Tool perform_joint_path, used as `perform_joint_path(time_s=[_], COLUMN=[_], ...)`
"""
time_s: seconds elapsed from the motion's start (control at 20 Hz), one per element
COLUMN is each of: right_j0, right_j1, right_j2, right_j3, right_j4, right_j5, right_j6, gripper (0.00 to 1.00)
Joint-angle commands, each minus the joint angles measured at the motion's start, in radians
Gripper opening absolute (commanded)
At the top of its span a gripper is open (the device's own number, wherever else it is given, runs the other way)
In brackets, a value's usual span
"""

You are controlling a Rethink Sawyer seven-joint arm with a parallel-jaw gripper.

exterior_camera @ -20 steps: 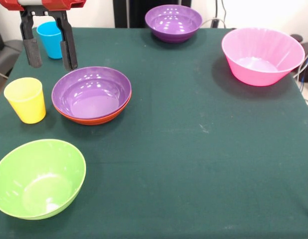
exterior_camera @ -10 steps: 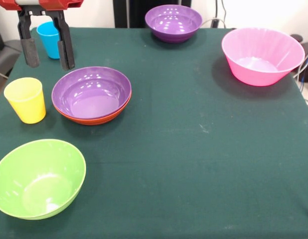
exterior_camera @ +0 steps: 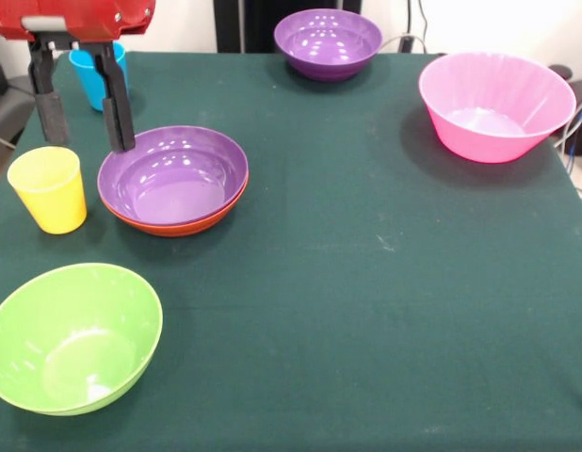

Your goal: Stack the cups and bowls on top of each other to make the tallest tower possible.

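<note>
I am seeing the gripper (exterior_camera: 85,122) hanging at the far left corner of the table (exterior_camera: 366,282) from the front view, its red housing at the top edge. Its two black fingers (exterior_camera: 117,113) are standing spread apart with nothing between them. One finger tip is sitting over the far left rim of the purple bowl (exterior_camera: 172,176); the other is hanging just above the yellow cup (exterior_camera: 49,188). I cannot tell whether either tip is touching anything.

The purple bowl is nesting inside the wide orange bowl (exterior_camera: 178,226), of which only a thin rim is showing below it. This pair is making up the only stack I am seeing. The yellow cup is standing upright just to the left of that stack, mouth up, apart from it.

The blue cup (exterior_camera: 91,75) is standing upright behind the gripper, partly hidden by the fingers. The lime green bowl (exterior_camera: 72,336) is sitting mouth up at the near left corner, well apart from the stack. A second purple bowl (exterior_camera: 328,42) is resting at the far edge near the middle. The big pink bowl (exterior_camera: 495,105) is sitting mouth up at the far right, well apart from everything else.
</note>
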Motion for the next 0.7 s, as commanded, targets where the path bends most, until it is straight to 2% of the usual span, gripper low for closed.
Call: perform_joint_path(time_s=[0.05,0.3,0.7], right_j0=[0.068,0.1,0.141], right_j1=[0.133,0.178,0.206], right_j2=[0.002,-0.005,-0.029], right_j3=[-0.117,-0.199,-0.233], right_j4=[-0.054,-0.055,-0.059], right_j5=[0.153,0.194,0.167], right_j6=[-0.15,-0.144,-0.095], gripper=[1.0,1.0,1.0])
